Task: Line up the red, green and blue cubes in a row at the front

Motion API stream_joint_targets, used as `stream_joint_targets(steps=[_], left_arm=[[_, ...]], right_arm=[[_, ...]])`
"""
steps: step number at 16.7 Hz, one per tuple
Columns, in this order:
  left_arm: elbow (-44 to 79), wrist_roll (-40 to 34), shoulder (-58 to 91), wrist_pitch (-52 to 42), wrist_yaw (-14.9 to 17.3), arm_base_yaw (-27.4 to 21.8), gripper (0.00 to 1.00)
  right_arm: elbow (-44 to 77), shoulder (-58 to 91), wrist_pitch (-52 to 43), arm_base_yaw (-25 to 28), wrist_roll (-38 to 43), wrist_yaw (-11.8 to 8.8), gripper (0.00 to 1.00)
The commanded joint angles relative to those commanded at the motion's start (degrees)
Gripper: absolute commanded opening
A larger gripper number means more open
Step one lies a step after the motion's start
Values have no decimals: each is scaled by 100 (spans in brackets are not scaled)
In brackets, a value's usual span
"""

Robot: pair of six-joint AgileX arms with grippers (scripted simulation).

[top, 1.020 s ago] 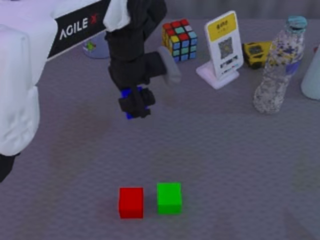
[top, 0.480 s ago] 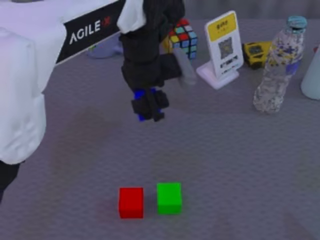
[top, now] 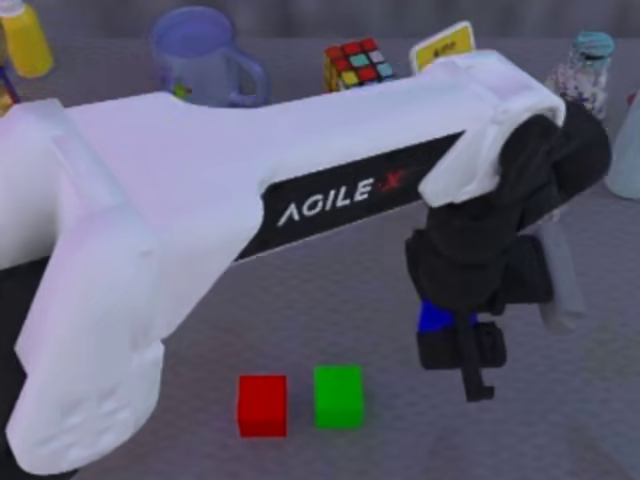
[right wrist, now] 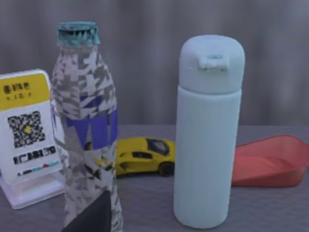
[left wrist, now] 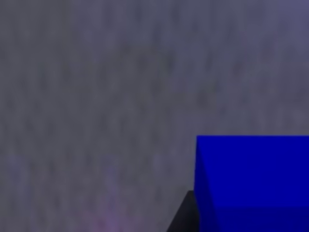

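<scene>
Left arm stretched across worktop from left toward front right, wrist pitched down, left gripper (top: pixel 455 340) jaws clamped on blue cube (top: pixel 434 317), held clear of surface, right arm out of top view

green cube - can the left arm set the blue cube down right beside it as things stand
Probably yes. The left hand holds the blue cube just right of the green cube, and the table there is bare; nothing blocks the way down.

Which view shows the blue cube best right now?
The left wrist view: the blue cube fills its corner, large and unobstructed. The top view shows only a blue sliver in the left gripper. The right wrist view misses it.
</scene>
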Motion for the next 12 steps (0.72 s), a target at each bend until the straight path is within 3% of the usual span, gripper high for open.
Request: stream_joint_targets(steps=[7, 12], left_arm=[[-49, -103, -52, 35, 2, -177, 0], [-624, -94, 124, 791, -2, -214, 0]], right_arm=[[0, 0, 0, 0, 0, 0, 100], [0, 0, 0, 0, 0, 0, 100]])
